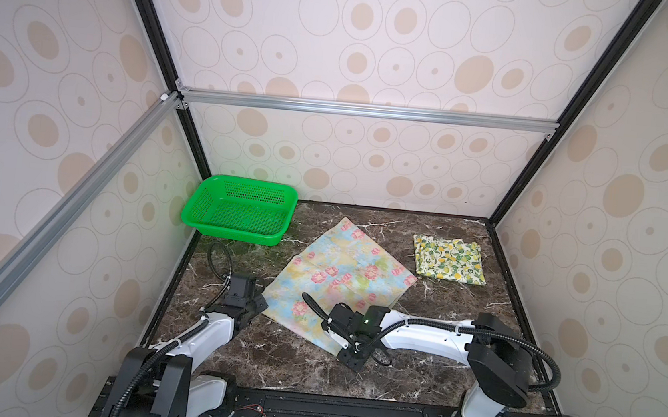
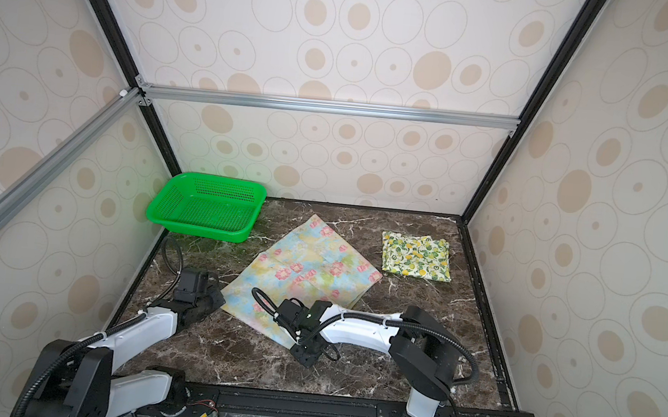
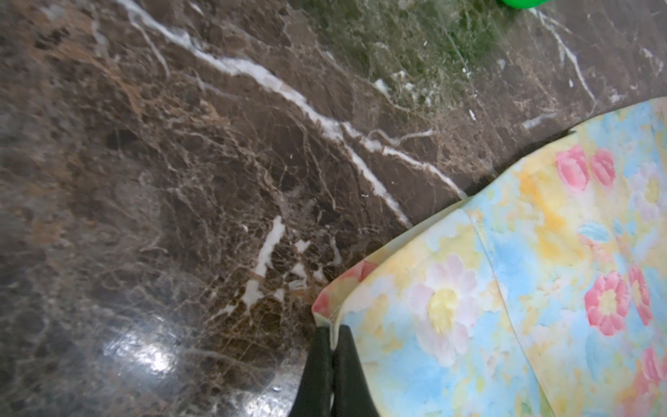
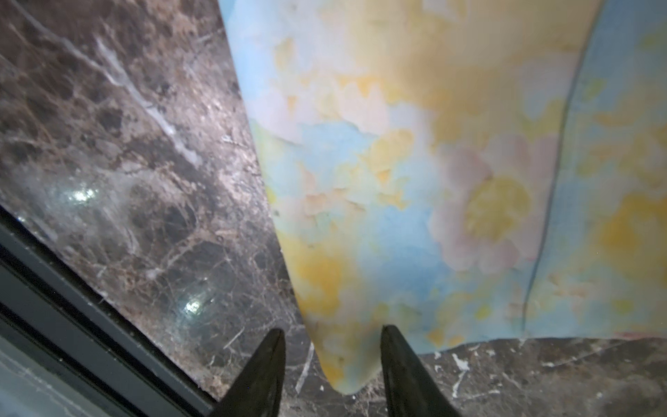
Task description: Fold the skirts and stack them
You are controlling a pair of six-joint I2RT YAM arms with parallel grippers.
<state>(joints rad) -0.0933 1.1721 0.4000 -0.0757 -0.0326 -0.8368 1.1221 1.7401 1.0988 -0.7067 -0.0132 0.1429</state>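
Right wrist: skirt [image 4: 415, 162] tip inside gripper [image 4: 332, 328]

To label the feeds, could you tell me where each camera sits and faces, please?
Top view: high above the robot's base, looking down at floral skirt, lemon skirt, basket; left arm, right arm.
Top view: alongside, same aim, basket, arms.
Left wrist: on left arm, facing shut left claw pinching the floral skirt's corner.
Right wrist: on right arm, facing open right claw astride another corner.
Shared: both wrist views show floral skirt.
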